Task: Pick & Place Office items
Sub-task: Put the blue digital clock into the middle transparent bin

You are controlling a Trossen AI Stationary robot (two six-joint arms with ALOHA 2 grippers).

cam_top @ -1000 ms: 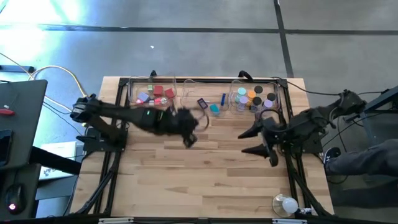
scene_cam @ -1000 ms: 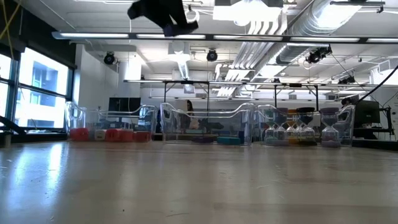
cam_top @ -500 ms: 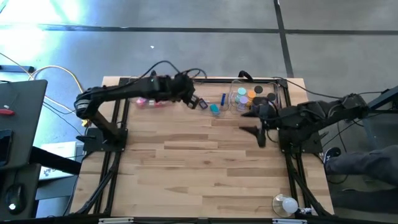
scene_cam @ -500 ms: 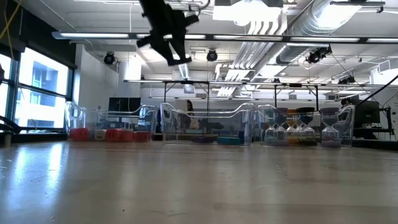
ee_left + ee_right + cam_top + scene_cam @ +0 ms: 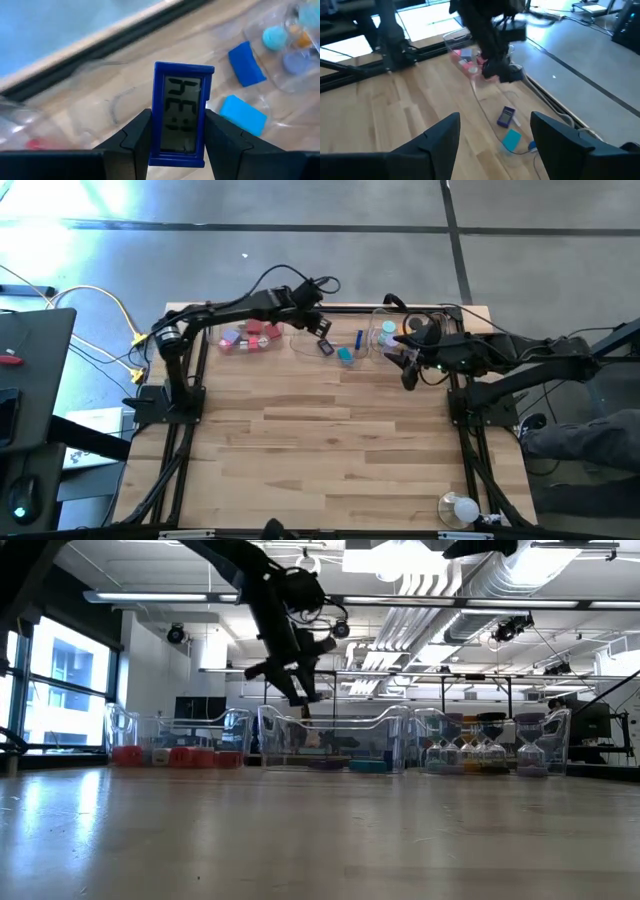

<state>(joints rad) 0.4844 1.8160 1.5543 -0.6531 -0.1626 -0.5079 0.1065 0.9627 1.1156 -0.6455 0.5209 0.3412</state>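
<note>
Moved: your left arm has swung from mid-table to the far edge; your right arm has reached in toward the trays.
Left gripper (image 5: 177,145): over the middle tray (image 5: 305,343), fingers (image 5: 134,137) pinching a blue clock (image 5: 182,112) with an LCD face.
Clock: you see it held upright between the pads, clear of the tray floor.
Right gripper (image 5: 404,364): beside the right tray (image 5: 378,330), fingers (image 5: 442,140) spread, nothing between them.
Left tray (image 5: 213,332): red and pink blocks (image 5: 262,332).
Middle tray contents: teal block (image 5: 345,355), blue stick (image 5: 358,339), dark-blue piece (image 5: 506,116).
Right tray contents: round caps (image 5: 412,328), orange, teal, lilac, black.
Bulb (image 5: 462,507): near table edge, well apart.
</note>
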